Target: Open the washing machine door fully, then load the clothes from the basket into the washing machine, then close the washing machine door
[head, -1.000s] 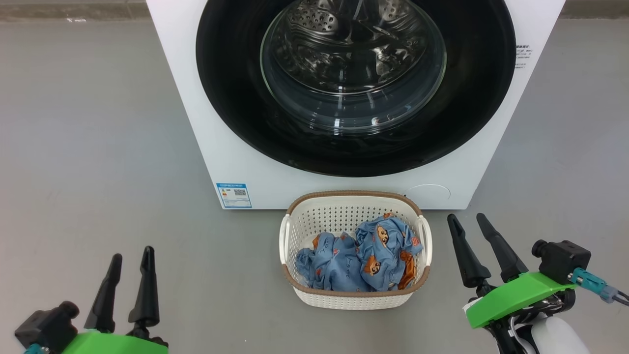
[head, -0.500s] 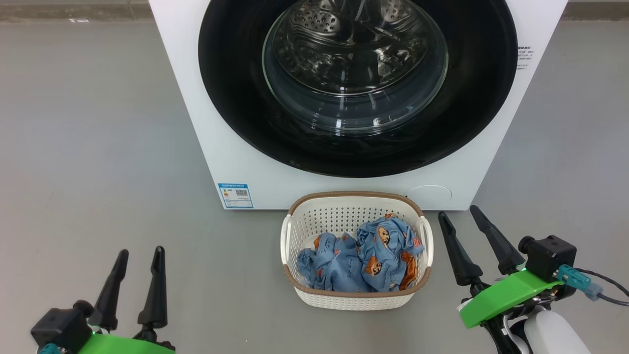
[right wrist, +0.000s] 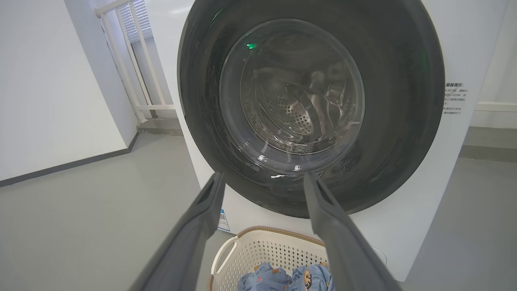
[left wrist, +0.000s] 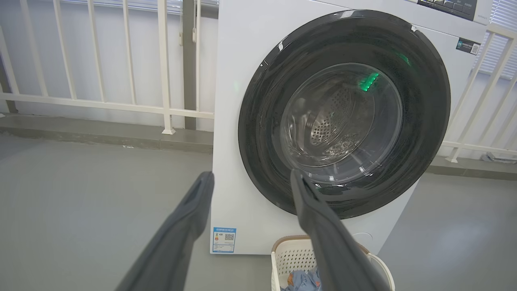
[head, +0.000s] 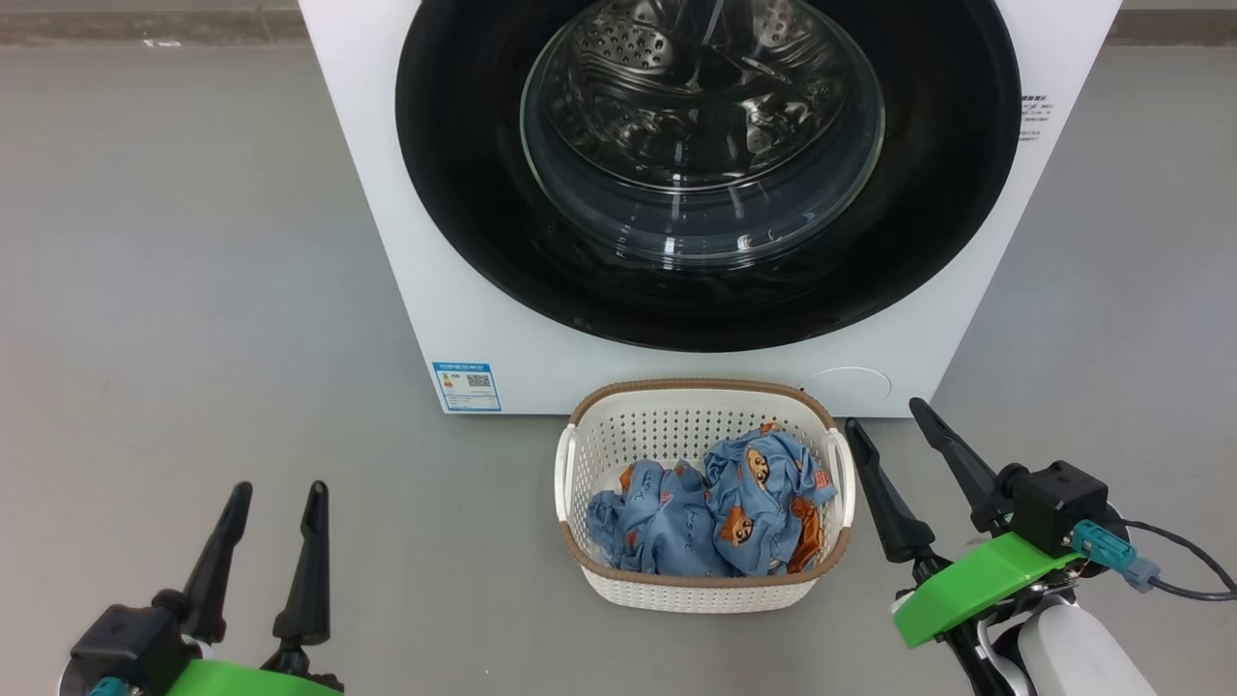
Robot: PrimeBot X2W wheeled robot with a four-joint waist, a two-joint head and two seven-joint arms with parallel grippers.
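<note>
The white washing machine [head: 387,242] stands ahead, and its door [head: 464,193], black rim around a glass bowl, lies flush against the front. On the floor before it sits the cream basket [head: 696,387] holding the blue bear-print clothes [head: 715,512]. My left gripper [head: 278,489] hovers open at the lower left, well apart from the basket. My right gripper [head: 882,414] is open and empty just right of the basket's right handle. The left wrist view shows the left gripper [left wrist: 250,173] open, facing the door [left wrist: 262,121]. In the right wrist view the right gripper [right wrist: 263,174] is open above the basket [right wrist: 278,238].
Grey floor [head: 193,290] spreads to both sides of the machine. A white railing [left wrist: 165,68] runs behind it on the left and a white wall [right wrist: 48,81] stands further off. A blue label [head: 466,386] marks the machine's lower left corner.
My right gripper has moved left and forward, closer to the basket's right handle. My left gripper has shifted a little to the right. Both stay open.
</note>
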